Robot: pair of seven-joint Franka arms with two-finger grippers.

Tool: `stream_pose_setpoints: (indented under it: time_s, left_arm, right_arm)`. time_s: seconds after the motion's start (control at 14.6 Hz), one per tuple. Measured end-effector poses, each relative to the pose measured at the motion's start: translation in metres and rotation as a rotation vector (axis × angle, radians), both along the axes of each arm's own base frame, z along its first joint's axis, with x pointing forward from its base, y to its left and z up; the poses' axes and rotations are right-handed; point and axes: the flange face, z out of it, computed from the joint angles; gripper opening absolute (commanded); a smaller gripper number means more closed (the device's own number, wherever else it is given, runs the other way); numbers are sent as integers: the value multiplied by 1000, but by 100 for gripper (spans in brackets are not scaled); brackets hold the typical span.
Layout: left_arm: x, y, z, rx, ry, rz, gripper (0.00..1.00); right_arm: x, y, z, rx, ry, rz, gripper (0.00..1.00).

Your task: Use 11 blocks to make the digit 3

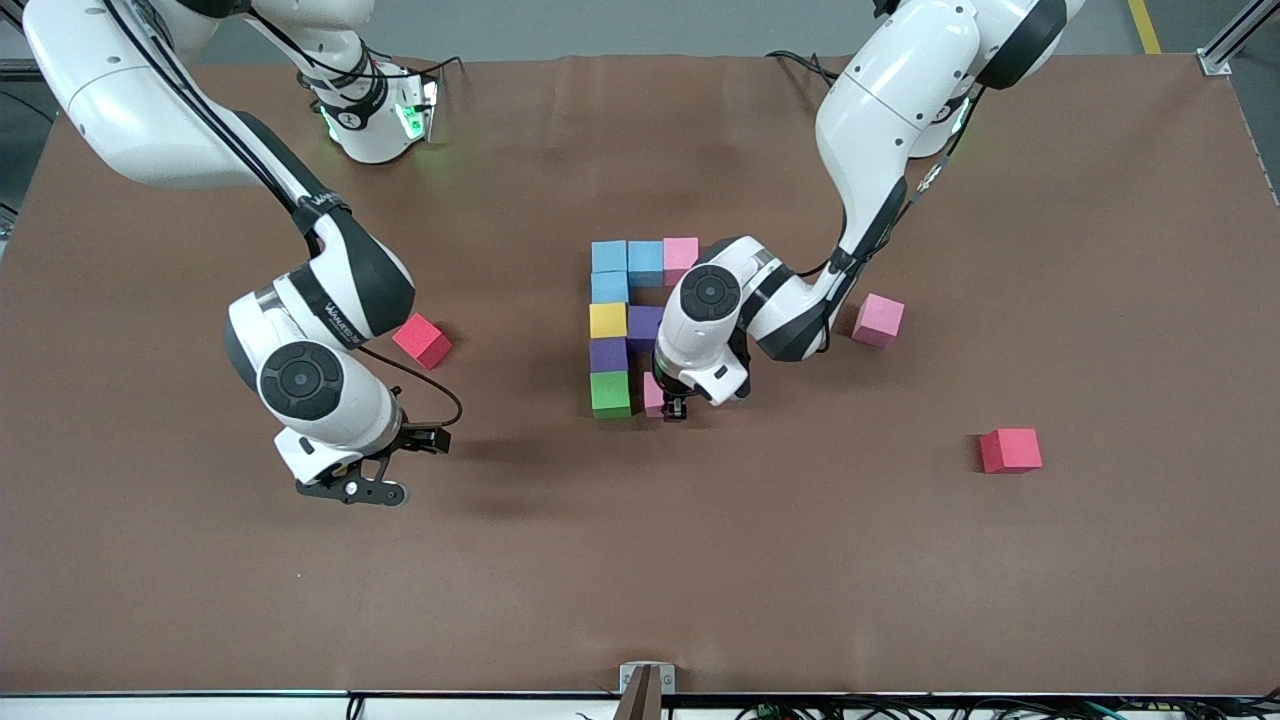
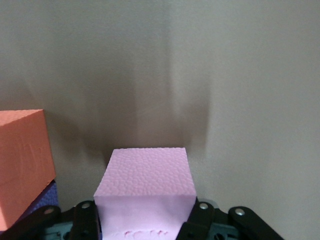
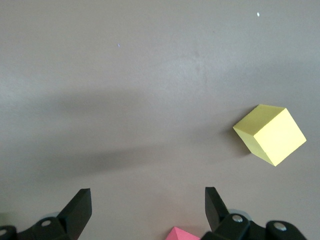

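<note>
Red cube (image 1: 1010, 450) lies nearest the front camera, well apart from everything toward the left arm's end of the table, and a second red cube (image 1: 421, 340) sits toward the right arm's end; I leave both alone. My left gripper (image 1: 675, 408) is down at the near end of the figure, pinched tight on a pink block (image 1: 652, 393) just beside the green block (image 1: 610, 393); I cannot tell whether the two touch. From the left wrist the pink block (image 2: 145, 185) fills the space between the fingers (image 2: 200, 220), with an orange block (image 2: 20, 165) close by that the arm hides from the front. The figure runs from green up through purple (image 1: 608, 354), yellow (image 1: 607, 320) and light blue (image 1: 609, 287) to a top row ending in pink (image 1: 680, 255). One loose pink block (image 1: 878, 320) waits beside the left forearm, so I judge the job nearly done. The right gripper (image 1: 380, 492) hangs over bare table with its jaws spread wide, and that arm is moving. My worry is the release: soft foam may cling to a finger and lift or twist as I open, skewing the row. If I set it down crooked it could shove green out of line, and pulling the wrist away carelessly could clip orange or purple
</note>
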Motion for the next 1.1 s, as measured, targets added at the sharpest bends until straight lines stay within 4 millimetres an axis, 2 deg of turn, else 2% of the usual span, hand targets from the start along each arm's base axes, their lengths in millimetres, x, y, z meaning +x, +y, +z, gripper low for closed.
stream_pose_setpoints:
  time_s: [0.21, 0.48, 0.62, 0.89, 1.1]
  left_arm:
    - [3, -2, 5, -7, -15, -37, 28]
    - [1, -4, 0, -3, -13, -76, 28]
    - [2, -5, -1, -6, -14, -76, 28]
    - [4, -7, -2, -16, -11, -69, 28]
    - [4, -9, -3, -43, 14, -37, 28]
  right_arm:
    - [-4, -15, -10, 3, 27, -12, 100]
    - [-11, -58, -19, 71, -7, -48, 100]
    - [-21, -70, -24, 68, -13, -52, 100]
    - [-31, -82, -24, 43, -8, -57, 100]
    - [-37, -75, -19, 15, -17, -41, 100]
